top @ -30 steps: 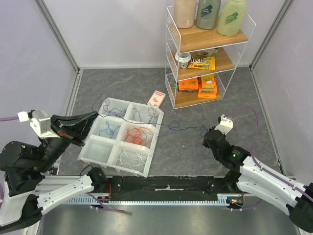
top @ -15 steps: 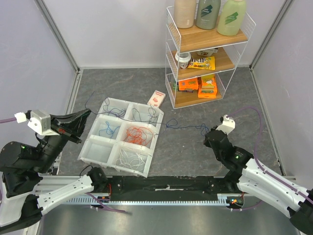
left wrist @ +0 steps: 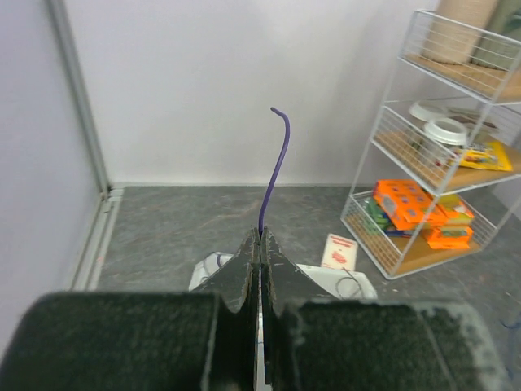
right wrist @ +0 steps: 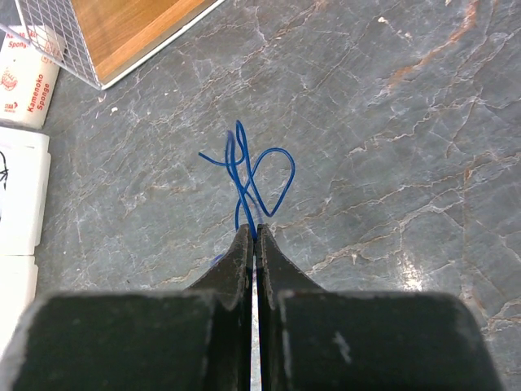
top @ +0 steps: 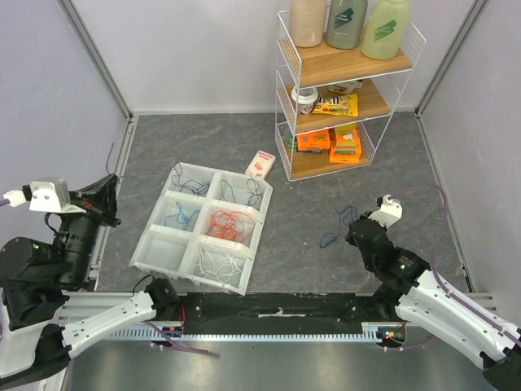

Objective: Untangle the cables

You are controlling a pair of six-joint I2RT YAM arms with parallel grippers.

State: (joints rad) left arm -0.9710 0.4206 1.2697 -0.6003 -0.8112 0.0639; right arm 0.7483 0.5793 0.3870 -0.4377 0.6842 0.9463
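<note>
While the left pincer (left wrist: 260, 235) pinches a seemingly purple cable (left wrist: 278, 163), the right pincer (right wrist: 254, 232) grips a looped blue cable (right wrist: 244, 175).

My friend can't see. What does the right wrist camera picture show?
The right gripper is pinched shut on a thin blue cable, whose loops stick out in front over a grey marbled tabletop. A wire shelf corner, a sponge packet and a white tray edge show at the left.

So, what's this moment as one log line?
left end effector: shut on purple wire | right end effector: shut on blue wire
</note>
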